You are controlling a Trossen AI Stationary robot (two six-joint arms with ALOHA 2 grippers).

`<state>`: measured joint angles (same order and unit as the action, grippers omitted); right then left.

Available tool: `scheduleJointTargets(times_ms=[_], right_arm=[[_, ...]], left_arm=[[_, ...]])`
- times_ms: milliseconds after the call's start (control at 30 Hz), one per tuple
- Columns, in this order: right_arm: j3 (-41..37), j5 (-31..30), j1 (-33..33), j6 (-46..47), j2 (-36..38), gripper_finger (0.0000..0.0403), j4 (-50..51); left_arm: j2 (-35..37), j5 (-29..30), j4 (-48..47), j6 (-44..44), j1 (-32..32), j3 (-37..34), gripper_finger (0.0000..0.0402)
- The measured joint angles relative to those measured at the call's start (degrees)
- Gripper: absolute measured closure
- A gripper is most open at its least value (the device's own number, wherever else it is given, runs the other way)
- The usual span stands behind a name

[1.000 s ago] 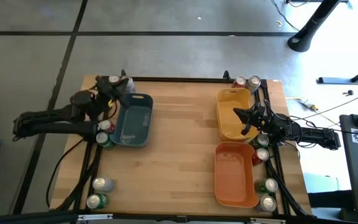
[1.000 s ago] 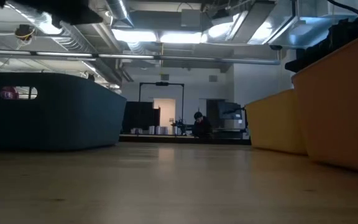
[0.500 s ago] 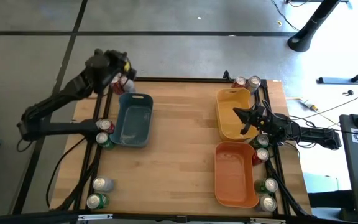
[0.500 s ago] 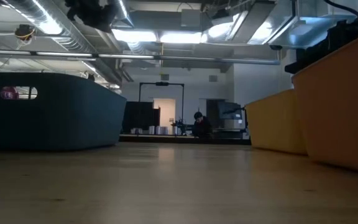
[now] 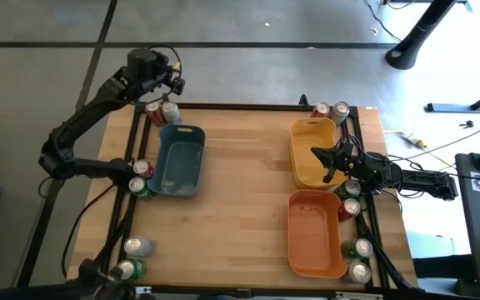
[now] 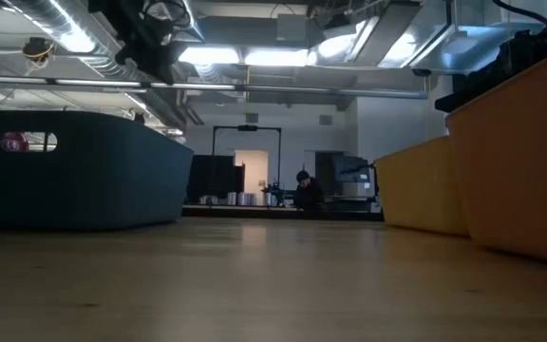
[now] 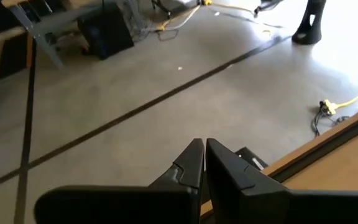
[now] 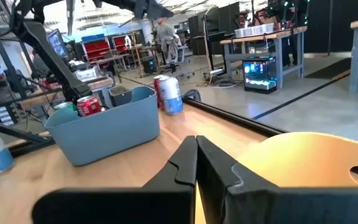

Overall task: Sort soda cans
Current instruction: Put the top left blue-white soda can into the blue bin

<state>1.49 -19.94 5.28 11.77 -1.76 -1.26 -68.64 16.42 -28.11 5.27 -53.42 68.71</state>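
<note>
Two soda cans [image 5: 162, 112] stand just below the raised, empty, closed left hand [image 5: 176, 81], likely its next pick; the right hand [image 5: 317, 155], also closed, waits over the yellow bin [image 5: 300, 133].

We find the blue-grey bin [image 6: 74, 171] cut off at the low view's edge; the orange bin [image 6: 530, 161] likewise; cans beside the desk's rails stay too small to read.

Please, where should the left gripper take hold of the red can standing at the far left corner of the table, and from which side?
Grip the red can around its round body, coming from above. It stands upright, but a silver can crowds one side and the blue-grey bin is close.
</note>
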Motion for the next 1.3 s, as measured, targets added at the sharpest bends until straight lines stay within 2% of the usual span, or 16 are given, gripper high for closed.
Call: scheduleJointTargets(times_ms=[167, 367, 533, 733, 867, 1300], right_arm=[[0.0, 1.5, 0.0, 1.5, 0.0, 0.0396, 0.1], [-0.1, 2.5, 0.0, 1.5, 0.0, 0.0396, 0.2], [-0.1, 3.6, 0.0, 1.5, 0.0, 0.0396, 0.4], [-0.1, 5.0, 0.0, 1.5, -1.0, 0.0396, 0.7], [-0.1, 4.5, 0.0, 1.5, -2.4, 0.0396, 0.6], [-0.2, 4.0, 0.0, 1.5, -6.1, 0.0396, -0.3]], left_arm=[[-2.1, -0.1, -0.3, -2.7, -1.5, 0.0, 0.0357], [-2.1, -6.0, -0.7, -4.1, -2.1, 0.2, 0.0272], [-2.5, -12.4, -6.0, -8.0, -3.6, 2.8, 0.0196], [-3.2, -13.6, -12.9, -9.4, -5.1, 4.5, 0.0135], [-4.5, -13.5, -15.6, -9.3, -5.6, 4.5, 0.0122], [-14.4, -13.1, -23.2, -7.9, -5.6, 4.5, 0.0121]])
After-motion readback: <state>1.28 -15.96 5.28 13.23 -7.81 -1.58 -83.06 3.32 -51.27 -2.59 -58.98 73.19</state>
